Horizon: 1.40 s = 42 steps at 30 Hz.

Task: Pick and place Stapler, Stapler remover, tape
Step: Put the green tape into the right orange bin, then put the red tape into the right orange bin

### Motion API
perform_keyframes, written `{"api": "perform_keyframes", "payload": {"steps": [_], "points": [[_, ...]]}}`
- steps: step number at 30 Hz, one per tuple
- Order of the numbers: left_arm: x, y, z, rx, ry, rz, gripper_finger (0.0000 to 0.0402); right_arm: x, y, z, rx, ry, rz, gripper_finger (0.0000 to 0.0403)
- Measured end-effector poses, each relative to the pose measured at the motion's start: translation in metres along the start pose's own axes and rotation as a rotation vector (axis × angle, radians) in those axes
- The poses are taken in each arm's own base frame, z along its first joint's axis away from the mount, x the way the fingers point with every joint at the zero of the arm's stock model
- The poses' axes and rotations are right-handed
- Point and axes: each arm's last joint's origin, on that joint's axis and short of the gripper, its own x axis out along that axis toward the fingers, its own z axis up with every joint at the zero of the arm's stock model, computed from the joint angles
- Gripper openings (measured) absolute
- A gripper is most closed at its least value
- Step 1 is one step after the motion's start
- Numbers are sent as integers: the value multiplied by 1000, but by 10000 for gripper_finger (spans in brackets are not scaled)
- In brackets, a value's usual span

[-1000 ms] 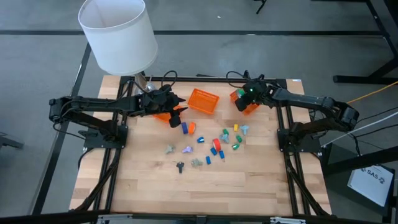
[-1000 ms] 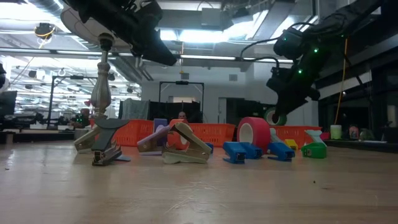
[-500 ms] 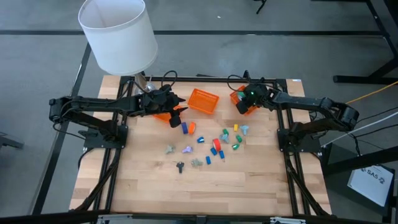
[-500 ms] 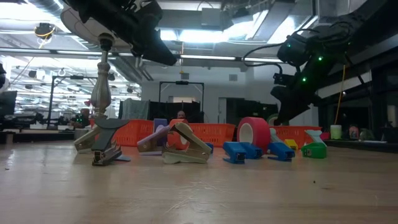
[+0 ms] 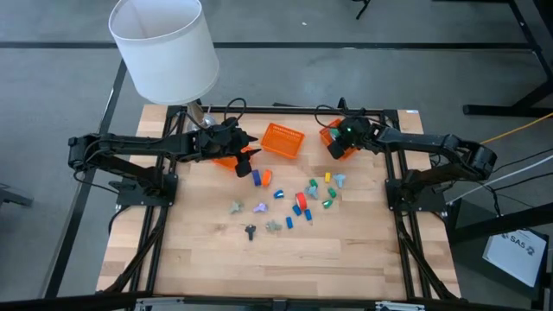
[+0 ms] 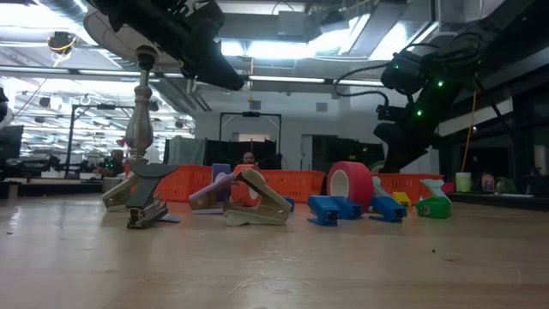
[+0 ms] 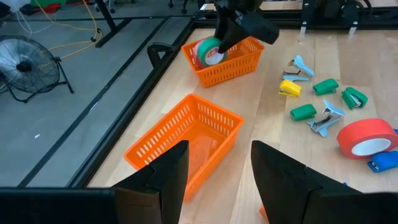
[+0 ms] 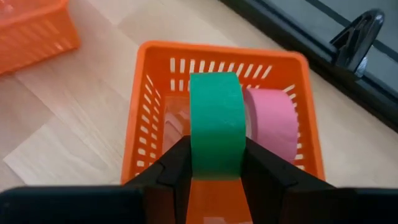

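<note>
Table (image 5: 346, 259), three baskets (image 5: 283, 139), three tapes (image 8: 215, 123)

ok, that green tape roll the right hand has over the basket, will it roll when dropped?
Probably a little: the green ring-shaped tape roll is held on edge in the right hand. The orange mesh basket walls and the pink tape roll beside it should stop it. It looks stiff and light.

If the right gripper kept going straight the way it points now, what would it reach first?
Probably the orange basket: the right gripper, shut on the green tape roll, points into it beside a pink roll. Depth is unclear.
</note>
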Motion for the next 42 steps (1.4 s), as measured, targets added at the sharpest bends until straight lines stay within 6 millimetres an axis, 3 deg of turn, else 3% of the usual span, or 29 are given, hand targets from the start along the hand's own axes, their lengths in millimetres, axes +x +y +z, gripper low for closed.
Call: {"api": "perform_keyframes", "payload": {"steps": [7, 22, 34, 42], "points": [[0, 0, 0, 3, 0, 0, 171, 7, 0, 0, -9, 1, -40, 122], [0, 0, 0, 3, 0, 0, 171, 6, 0, -1, -33, 9, -54, 187], [0, 0, 0, 2, 0, -7, 171, -9, 3, 32, -96, -26, -44, 213], [-1, -6, 0, -13, -3, -38, 171, -23, 26, 44, -123, -35, 135, 214]]}}
